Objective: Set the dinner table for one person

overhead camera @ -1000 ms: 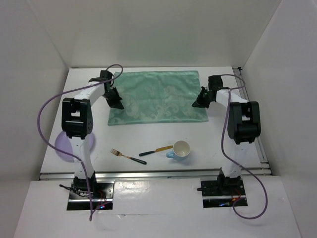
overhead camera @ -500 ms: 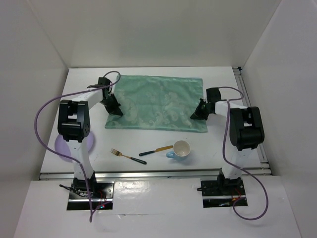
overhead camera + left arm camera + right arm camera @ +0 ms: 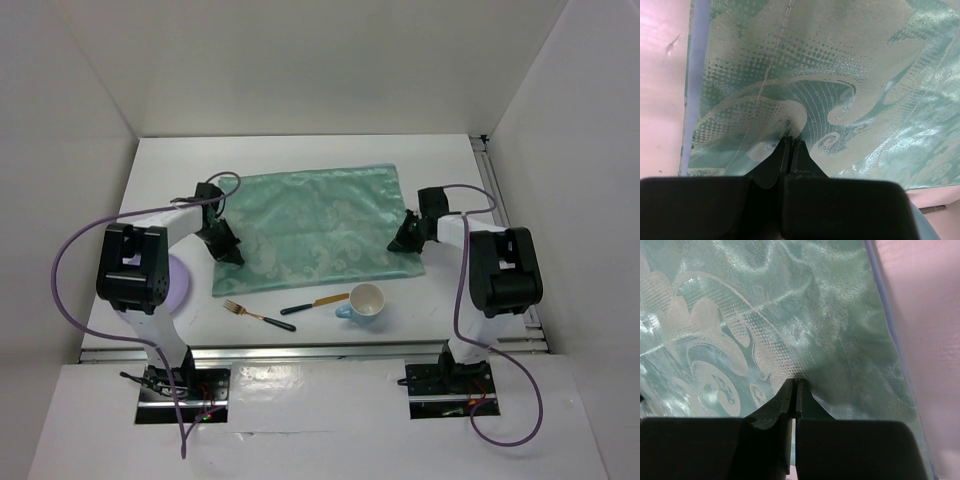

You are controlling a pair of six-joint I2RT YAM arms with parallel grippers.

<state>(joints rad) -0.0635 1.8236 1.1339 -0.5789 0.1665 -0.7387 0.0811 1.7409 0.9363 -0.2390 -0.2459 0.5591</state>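
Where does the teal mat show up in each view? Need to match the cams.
Top external: teal mat lies flat mid-table on the dinner table, between the two arms.
Left wrist: mat fills most of the frame, its hem running down the left side.
Right wrist: mat fills most of the frame, its hem running down the right side.
Shared landmark: the pinch points, left gripper on the mat's left edge, right gripper on its right edge.

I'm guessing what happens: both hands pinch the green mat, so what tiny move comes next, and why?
Probably open both hands and let go: the left hand and right hand pinch the placemat, whose near edge nearly meets the fork and knife.
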